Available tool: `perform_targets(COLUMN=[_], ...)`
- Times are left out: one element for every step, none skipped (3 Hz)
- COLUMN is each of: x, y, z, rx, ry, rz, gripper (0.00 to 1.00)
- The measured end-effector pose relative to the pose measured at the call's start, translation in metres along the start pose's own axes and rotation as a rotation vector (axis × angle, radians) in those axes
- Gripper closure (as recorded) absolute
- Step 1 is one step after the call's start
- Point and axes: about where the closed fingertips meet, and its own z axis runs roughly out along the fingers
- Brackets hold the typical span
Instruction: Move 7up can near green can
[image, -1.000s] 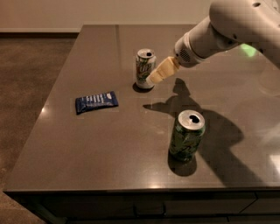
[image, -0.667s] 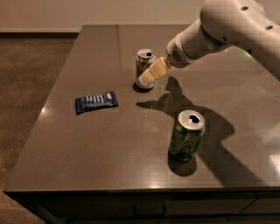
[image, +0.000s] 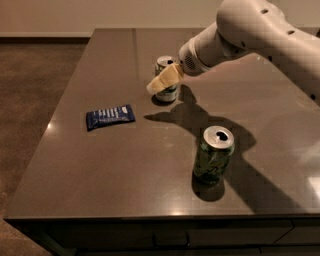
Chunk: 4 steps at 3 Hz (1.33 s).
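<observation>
Gripper: the tan tip of the gripper (image: 163, 82) is right down at the far can, crossing its front at mid-height. From this angle it overlaps the can, but it's still spread open, not clamped on, and contact can't be confirmed.
7up can: the 7up can (image: 163, 62) stands upright toward the back-middle of the worktop (image: 125, 170). Its silver top peeks above the gripper, its base is planted on its own shadow, and it is not lifted.
Why this approach: coming in low from the side puts the hold on the body rather than the lid, which I'd judge is the sensible way to keep a can upright.
Arm: the white arm (image: 250, 30) reaches in from the upper right with the wrist angled down-left to the can, and it throws a long shadow across the worktop.
Green can: the green can (image: 214, 155) is upright near the front edge, right of centre, well apart from the 7up can. It marks the destination and should stay put.
Blue packet: the blue packet (image: 110, 116) lies flat on the left, off the line between the cans. I reckon it's no obstacle.
Stage: this looks like the grasp, with the carry not yet begun.
Next: it calls for a secure hold, travel toward the front right, and a set-down just beside the green can.
Risk: a loose hold could tip the can, and a late stop could knock the green one.
</observation>
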Motion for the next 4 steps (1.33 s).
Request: perform_targets(x=[-0.010,-0.016,-0.017,-0.012], y=[0.003,0.007,0.009,0.003], z=[0.004,0.003,-0.001,-0.019], rx=[-0.022,-0.044,-0.062,-0.075], ry=[-0.030,-0.057,-0.070,-0.081], rz=[-0.007,-0.014,-0.021,-0.040], gripper=[0.16,0.39,0.63,0.87])
